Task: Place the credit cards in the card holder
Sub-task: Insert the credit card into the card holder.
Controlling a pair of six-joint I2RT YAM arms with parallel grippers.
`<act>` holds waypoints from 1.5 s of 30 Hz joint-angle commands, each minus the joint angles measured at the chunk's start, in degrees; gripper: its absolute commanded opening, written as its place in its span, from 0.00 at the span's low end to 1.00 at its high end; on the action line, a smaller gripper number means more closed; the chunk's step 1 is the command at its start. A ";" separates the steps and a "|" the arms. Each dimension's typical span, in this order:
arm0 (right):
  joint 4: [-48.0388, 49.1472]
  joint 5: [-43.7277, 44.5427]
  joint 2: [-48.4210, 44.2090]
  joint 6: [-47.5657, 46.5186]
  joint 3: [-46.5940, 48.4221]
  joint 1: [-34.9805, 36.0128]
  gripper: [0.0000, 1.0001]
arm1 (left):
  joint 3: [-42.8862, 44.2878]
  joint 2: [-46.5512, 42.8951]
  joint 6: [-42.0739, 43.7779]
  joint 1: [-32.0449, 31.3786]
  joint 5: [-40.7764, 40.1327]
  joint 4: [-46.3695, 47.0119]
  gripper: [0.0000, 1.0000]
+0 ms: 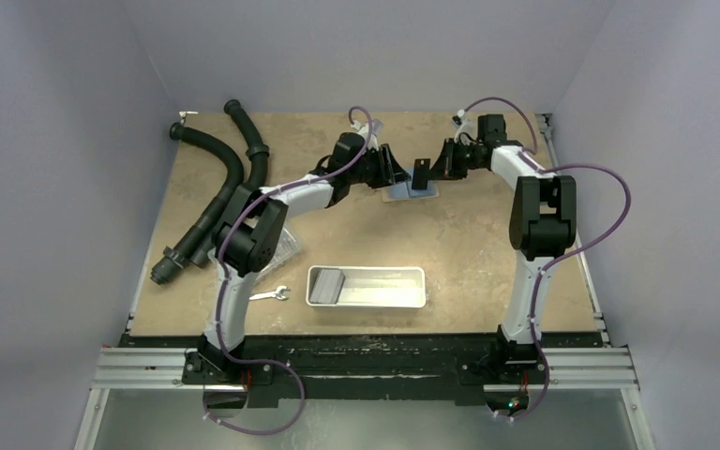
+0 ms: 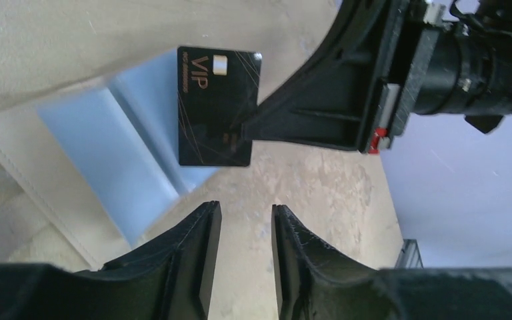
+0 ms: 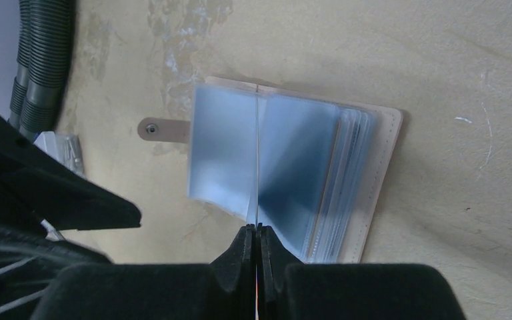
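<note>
The credit card (image 1: pixel 421 175) stands on edge over the open card holder (image 1: pixel 409 195) at the far middle of the table (image 1: pixel 487 253), pinched in the right gripper (image 1: pixel 438 167). Right wrist: its thin edge lines up with the holder's fold, so it may miss a pocket and buckle. Left wrist: the left gripper (image 2: pixel 245 213) hangs parted and empty; the card is black, marked VIP.

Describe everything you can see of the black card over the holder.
The black card is thin, flat and rectangular, glossy like plastic, with gold "VIP" lettering, a small pale chip patch and fine gold lines. It stands on edge, pinched by the right claw, above the open card holder. Whether it touches the holder cannot be told. The left claw is apart from it.
</note>
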 commanded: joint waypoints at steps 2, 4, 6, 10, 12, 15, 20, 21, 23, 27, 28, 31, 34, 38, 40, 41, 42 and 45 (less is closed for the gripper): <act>-1.88 -1.57 1.28 -1.24 2.69 -0.06 0.00 | 10.22 5.37 5.04 -0.22 -1.64 -6.85 0.34; -2.64 -1.30 1.39 -1.43 2.95 -0.05 0.00 | 12.27 7.62 6.19 -0.15 -2.35 -10.16 0.31; -3.43 -1.14 1.38 -1.46 3.03 -0.05 0.00 | 14.12 9.19 6.89 -0.08 -3.52 -13.07 0.27; -4.88 -0.75 1.80 -1.17 3.22 -0.07 0.00 | 14.81 10.79 7.65 0.18 -5.74 -16.18 0.24; -4.32 -0.39 1.95 -0.52 2.78 -0.13 0.00 | 14.60 11.02 8.15 0.29 -6.66 -16.34 0.23; -4.93 -0.41 3.54 -0.06 3.92 -0.14 0.00 | 15.11 11.87 9.06 0.41 -8.45 -19.54 0.20; -5.76 -0.25 5.02 0.07 5.49 -0.13 0.00 | 14.88 12.90 9.43 0.87 -10.43 -21.86 0.17; -6.11 -0.22 5.37 -0.07 5.93 -0.06 0.00 | 14.55 12.79 9.39 1.03 -10.71 -21.94 0.16; -6.39 -0.38 5.82 -0.07 6.37 -0.05 0.00 | 13.69 12.60 9.30 1.23 -10.78 -21.76 0.16; -6.72 1.68 6.30 -0.14 7.00 -0.05 0.00 | 12.89 12.39 9.44 1.42 -11.00 -22.05 0.13; -6.75 1.66 6.52 0.00 7.23 -0.05 0.00 | 12.69 12.30 9.44 1.47 -11.13 -22.12 0.13; -7.02 0.83 7.30 0.03 8.10 0.04 0.00 | 12.12 12.19 9.26 1.58 -11.36 -22.10 0.12; -7.76 0.84 8.05 -0.15 8.76 0.36 0.00 | 11.92 12.26 9.12 1.61 -11.18 -22.09 0.11; -8.52 0.87 8.58 -0.77 9.46 1.59 0.00 | 11.87 12.37 8.91 1.60 -10.97 -21.96 0.09; -9.74 0.85 9.18 -1.58 10.51 2.29 0.00 | 11.84 12.30 8.78 1.63 -10.95 -21.93 0.08; -10.05 1.03 9.35 -1.52 10.68 2.41 0.00 | 11.83 12.29 8.76 1.66 -11.00 -21.88 0.08; -10.16 1.18 9.51 -1.32 10.73 2.51 0.00 | 11.90 12.29 8.78 1.65 -11.01 -21.88 0.08; -10.74 0.49 9.82 -0.88 10.79 2.52 0.00 | 11.82 12.29 8.77 1.64 -10.91 -21.87 0.08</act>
